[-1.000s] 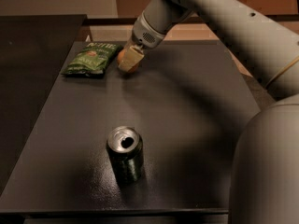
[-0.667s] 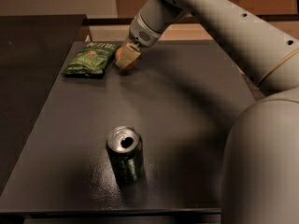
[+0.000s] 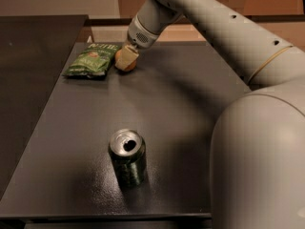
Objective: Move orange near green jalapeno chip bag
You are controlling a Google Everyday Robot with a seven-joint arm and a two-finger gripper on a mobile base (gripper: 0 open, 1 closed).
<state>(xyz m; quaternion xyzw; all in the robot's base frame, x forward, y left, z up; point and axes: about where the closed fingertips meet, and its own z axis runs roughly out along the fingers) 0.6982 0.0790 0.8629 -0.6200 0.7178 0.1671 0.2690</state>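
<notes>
- Comparing with the frames of a second ago, a small shift of the gripper [image 3: 126, 57] toward the left edge of the bench [image 3: 186, 113] is recorded; the orange [image 3: 128, 65] is carried along with it.
- The gripper is now placed at the far-left part of the bench, close to the far edge, with the arm [image 3: 214, 25] reaching in from the right side.
- The jaws are seen opening around the orange: one pale finger is laid over its near-left face, and the fruit is shown only as a rim below and to the right of it.
- The orange is located just beside the right end of the green jalapeno chip bag [image 3: 91, 61], which lies flat and is unmoved. Whether fruit and bag are touching cannot be told.
- Whether the orange is resting on the bench or is held just above it cannot be told.
- The drink can [image 3: 127, 155] is left upright near the front edge, well apart from both, and is unchanged.
- Judgement: the gap to the bag is all but closed, so the transport step is taken as nearly complete; the fruit is being released.
- Risk noted: the round fruit may be rolled away on release, or the bag nudged if the leftward drift is carried further.
</notes>
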